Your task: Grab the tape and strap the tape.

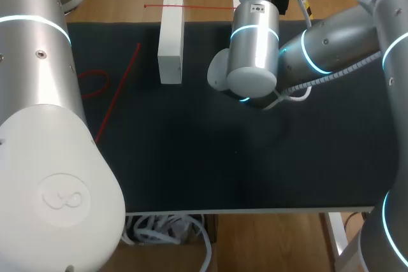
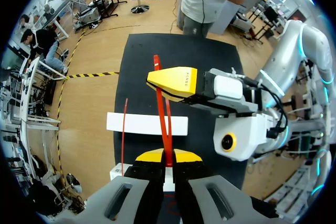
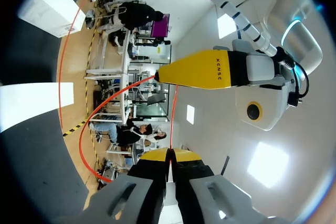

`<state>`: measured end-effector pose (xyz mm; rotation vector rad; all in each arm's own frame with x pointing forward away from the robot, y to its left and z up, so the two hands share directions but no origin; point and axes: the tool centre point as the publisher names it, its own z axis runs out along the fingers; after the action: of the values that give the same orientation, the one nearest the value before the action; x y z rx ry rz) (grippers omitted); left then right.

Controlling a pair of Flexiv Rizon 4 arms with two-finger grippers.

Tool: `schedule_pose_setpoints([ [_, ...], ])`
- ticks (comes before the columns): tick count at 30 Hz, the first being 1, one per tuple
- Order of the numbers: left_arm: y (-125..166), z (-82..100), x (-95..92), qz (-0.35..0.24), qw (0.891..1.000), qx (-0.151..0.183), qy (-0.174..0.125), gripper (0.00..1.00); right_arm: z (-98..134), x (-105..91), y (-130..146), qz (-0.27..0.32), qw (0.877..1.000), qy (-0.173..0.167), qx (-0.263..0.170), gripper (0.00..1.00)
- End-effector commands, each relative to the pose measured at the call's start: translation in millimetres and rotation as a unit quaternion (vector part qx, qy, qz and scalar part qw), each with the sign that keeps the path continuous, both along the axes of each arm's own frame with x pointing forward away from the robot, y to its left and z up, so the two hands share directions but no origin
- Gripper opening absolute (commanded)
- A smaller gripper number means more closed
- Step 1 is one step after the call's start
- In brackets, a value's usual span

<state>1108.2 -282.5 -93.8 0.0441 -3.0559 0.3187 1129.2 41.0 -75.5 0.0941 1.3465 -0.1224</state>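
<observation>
The tape is a thin red strap [image 2: 164,124]. My left gripper [image 2: 168,157] is shut on it, above the long white box [image 2: 147,124]. Just ahead, my right gripper [image 2: 173,82] has its yellow tips closed on the same strap. In the right wrist view my right gripper [image 3: 168,156] pinches the strap [image 3: 80,142], which loops away beside it, and the left gripper [image 3: 199,69] faces it. Seen from the head camera, more red strap [image 1: 118,90] lies across the black mat on the left, with a loop [image 1: 94,84]. Both grippers' fingertips are hidden there.
A white box [image 1: 170,39] stands on the black mat [image 1: 210,157] at the back. My right arm's wrist [image 1: 254,42] hovers to its right. My left arm [image 1: 44,125] fills the left foreground. A small white thing [image 1: 236,1] sits behind the right wrist.
</observation>
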Motion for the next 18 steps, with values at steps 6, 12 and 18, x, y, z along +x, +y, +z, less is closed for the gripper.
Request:
schedule_pose_setpoints([
  [6,-2.2,3.1,3.5,-0.001,1.000,0.005,0.004,0.00,7.7,0.0,-3.3,-0.010,1.000,0.004,-0.004,0.00],
  [12,-2.2,3.1,3.5,-0.001,1.000,0.005,0.004,0.00,9.8,0.0,-2.1,-0.013,1.000,0.004,-0.008,0.00],
  [18,-2.2,3.1,3.5,-0.001,1.000,0.005,0.004,0.00,11.1,-0.9,-0.5,-0.014,1.000,0.002,-0.010,0.00],
])
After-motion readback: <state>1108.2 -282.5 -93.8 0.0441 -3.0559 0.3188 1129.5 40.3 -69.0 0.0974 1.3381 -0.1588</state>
